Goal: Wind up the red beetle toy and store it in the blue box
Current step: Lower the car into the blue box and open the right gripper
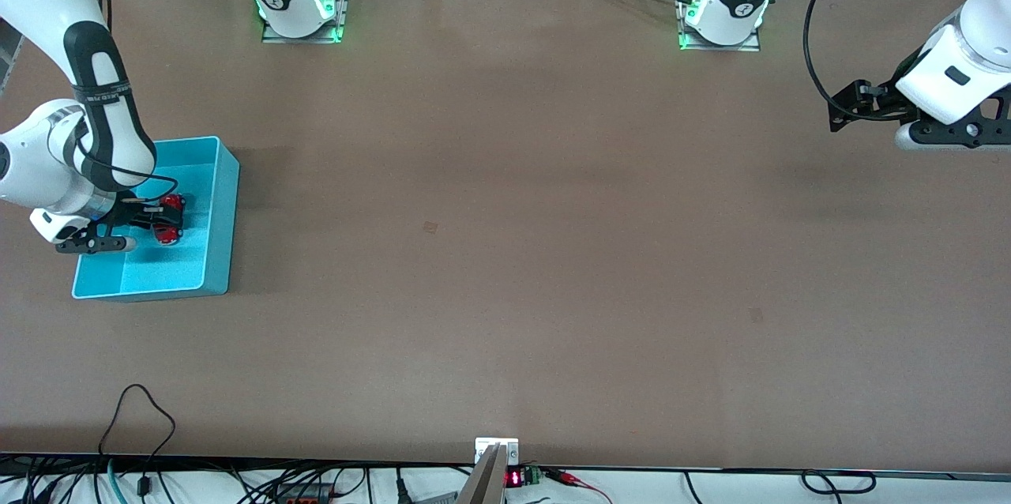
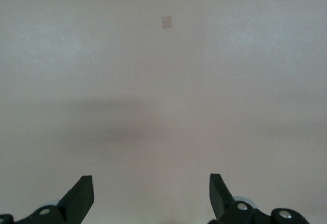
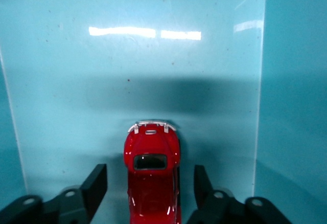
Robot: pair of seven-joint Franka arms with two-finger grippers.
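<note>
We find the red beetle toy (image 3: 152, 180) already inside the blue box (image 1: 223, 204), which sits on the worktop (image 1: 505, 251) at the right arm's end. In the right wrist view the car lies on the box's pale floor, nose pointing toward one of the tall walls, and the right tool (image 3: 151, 184) has its fingers (image 3: 96, 182) spread on either side of the body with a visible gap on each flank, so nothing is pinched. We judge that the tool straddles the car this way because the toy has been let go where it belongs (low in the box, so it cannot roll off).

The front view shows that same tool reaching down into the box, the red body just at its tip.

The left tool (image 2: 151, 196) hangs over bare worktop at the left arm's end, well apart from the box, fingers spread and empty; that arm waits, presumably kept clear so it does not crowd the placement.

Storing looks essentially done.
</note>
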